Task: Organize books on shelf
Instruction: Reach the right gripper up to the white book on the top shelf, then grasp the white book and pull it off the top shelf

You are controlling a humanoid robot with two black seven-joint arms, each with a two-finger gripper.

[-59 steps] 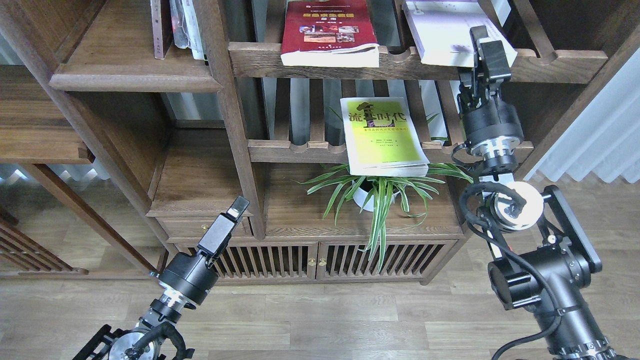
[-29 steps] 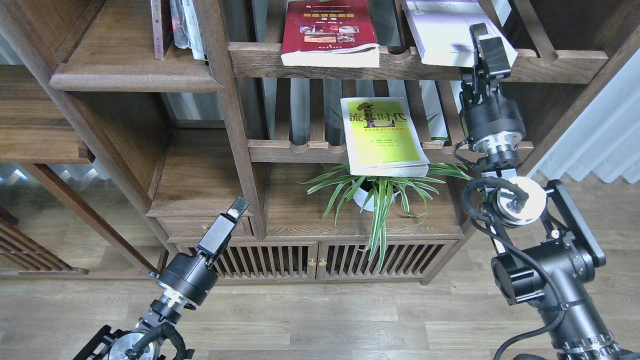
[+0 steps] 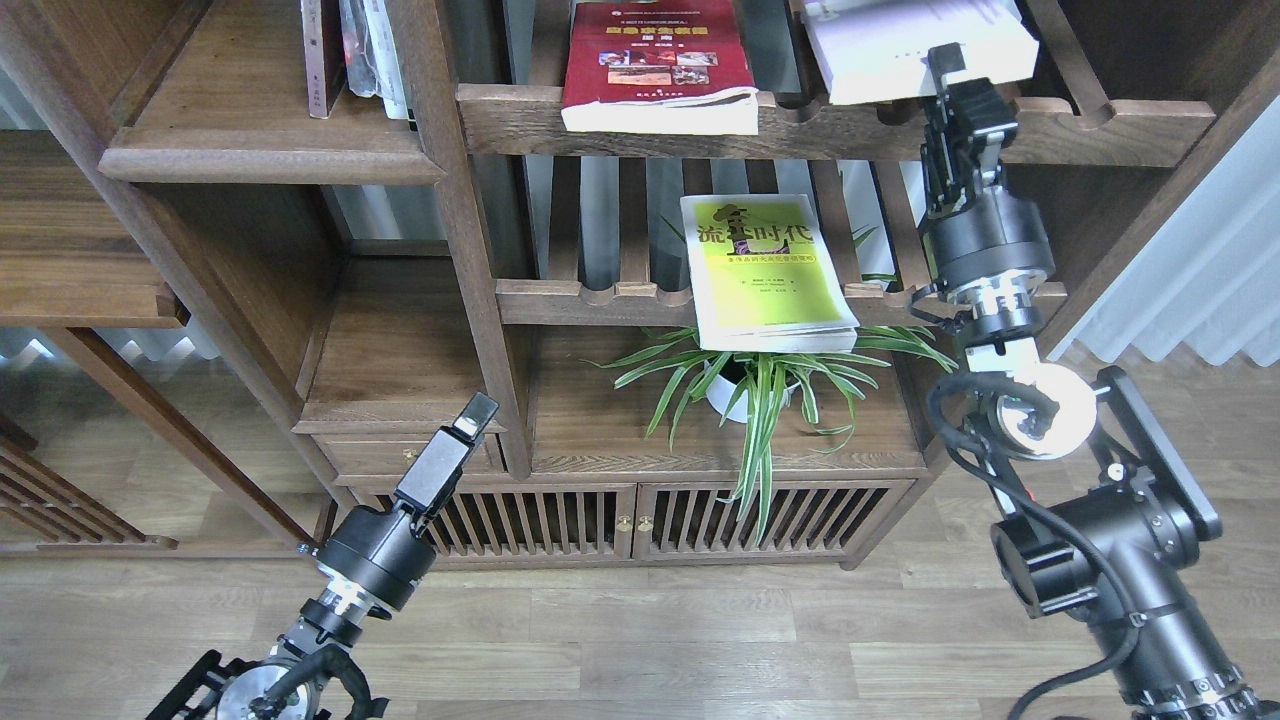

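Observation:
The white-lavender book (image 3: 900,50) is tipped up at the top right, above the upper slatted rack, its page edges facing me. My right gripper (image 3: 955,75) is shut on its front edge. A dark red book (image 3: 655,60) lies flat on the same rack, to the left. The yellow-green book (image 3: 765,265) rests on the lower slatted rack and overhangs the front rail. The solid shelf (image 3: 270,160) with a moulded edge is at the upper left. Low down, my left gripper (image 3: 470,415) points up in front of the cabinet, holding nothing; its fingers look like one dark slab.
A few upright books (image 3: 345,50) stand at the right end of the solid shelf. A potted spider plant (image 3: 750,390) sits under the yellow-green book. Below is a cabinet with slatted doors (image 3: 630,520). A thick post (image 3: 450,200) divides shelf from racks. Curtains (image 3: 1200,280) hang at right.
My right gripper has risen and moved slightly left, lifting and tilting the white-lavender book's front edge off the rack rail. The left arm has not moved.

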